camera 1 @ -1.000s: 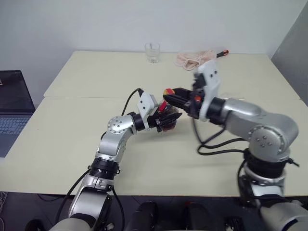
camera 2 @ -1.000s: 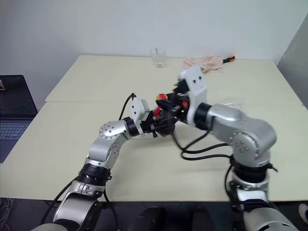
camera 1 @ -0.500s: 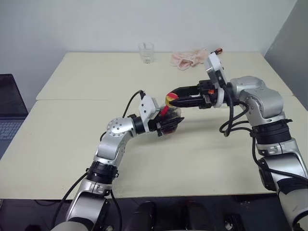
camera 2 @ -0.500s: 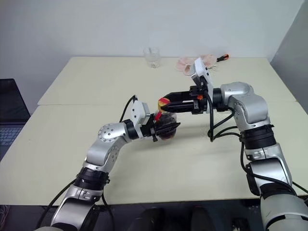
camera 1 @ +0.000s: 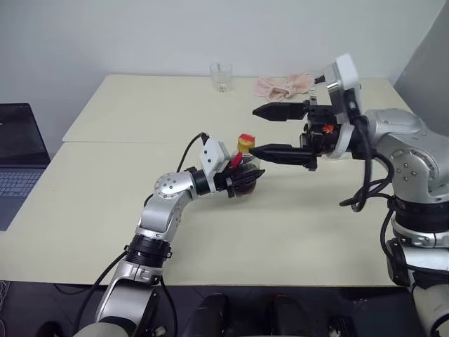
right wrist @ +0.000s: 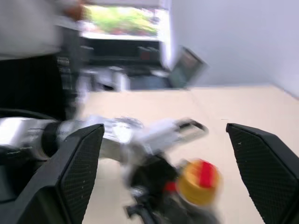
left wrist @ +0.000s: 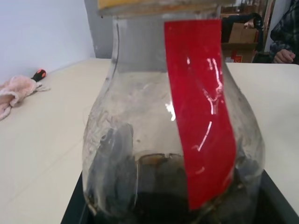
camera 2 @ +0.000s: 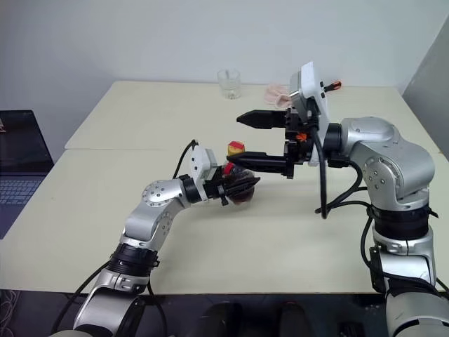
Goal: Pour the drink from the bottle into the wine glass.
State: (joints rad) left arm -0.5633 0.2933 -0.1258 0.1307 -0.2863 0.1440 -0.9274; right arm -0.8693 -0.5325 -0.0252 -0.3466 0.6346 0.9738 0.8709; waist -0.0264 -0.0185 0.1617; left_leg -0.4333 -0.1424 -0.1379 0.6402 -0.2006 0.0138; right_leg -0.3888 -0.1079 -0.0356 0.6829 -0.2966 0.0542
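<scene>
In the left eye view the left gripper [camera 1: 242, 181] has its fingers clamped round the body of the bottle [camera 1: 245, 175], which is held upright above the cream surface [camera 1: 105, 203] near the middle, yellow cap [camera 1: 245, 142] on. The right gripper [camera 1: 266, 131] hangs beside the cap with its fingers spread wide, one above the other, empty, the lower finger just next to the cap. At the far edge stand a short tumbler [camera 1: 222, 76] and, towards the far right corner, a pink cloth [camera 1: 283, 85]; a laptop [camera 1: 21, 158] sits off the left edge. The left wrist view shows the bottle from close by, the drink [left wrist: 159, 186] dark and low in its rounded body, a red label strip [left wrist: 201, 116] running down the clear wall. In the right wrist view the black fingers [right wrist: 79, 163] stand far apart with the capped bottle between and beyond them.
</scene>
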